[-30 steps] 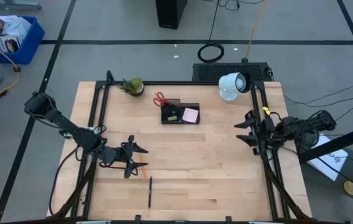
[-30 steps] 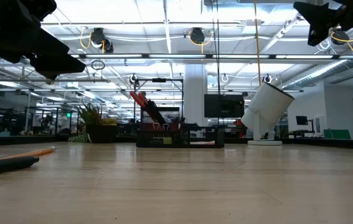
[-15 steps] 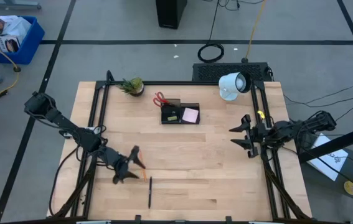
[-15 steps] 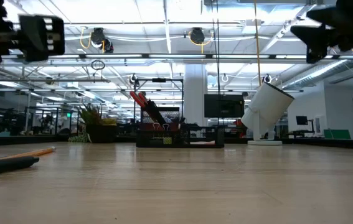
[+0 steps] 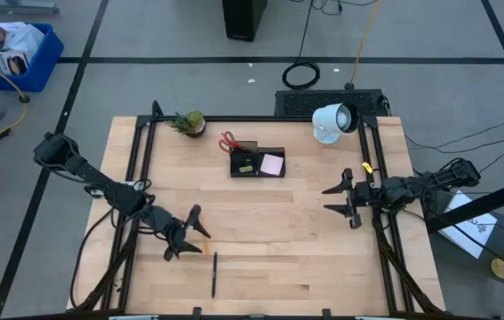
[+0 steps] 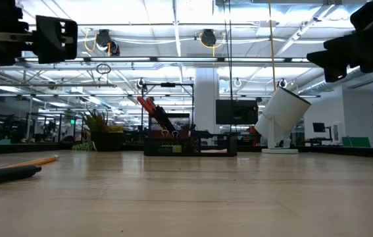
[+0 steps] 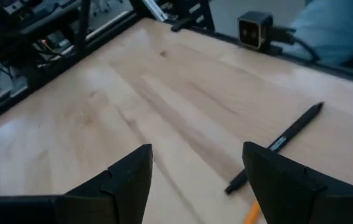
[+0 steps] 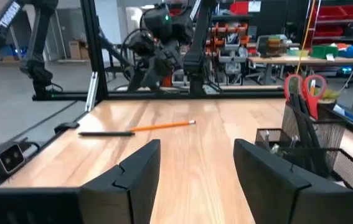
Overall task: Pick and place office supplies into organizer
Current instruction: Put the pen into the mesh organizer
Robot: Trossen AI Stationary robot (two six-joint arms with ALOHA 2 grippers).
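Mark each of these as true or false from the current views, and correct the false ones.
1. The red-handled scissors stand in the black organizer. True.
2. The left gripper is closed on the orange pencil. False: its fingers are open and empty, just above the pencil.
3. The black pen lies on the table, not in the organizer. True.
4. The pink sticky-note pad lies loose beside the potted plant. False: it sits in the organizer's tray.
5. The right gripper carries a pen. False: it is open and empty, near the table's right edge.
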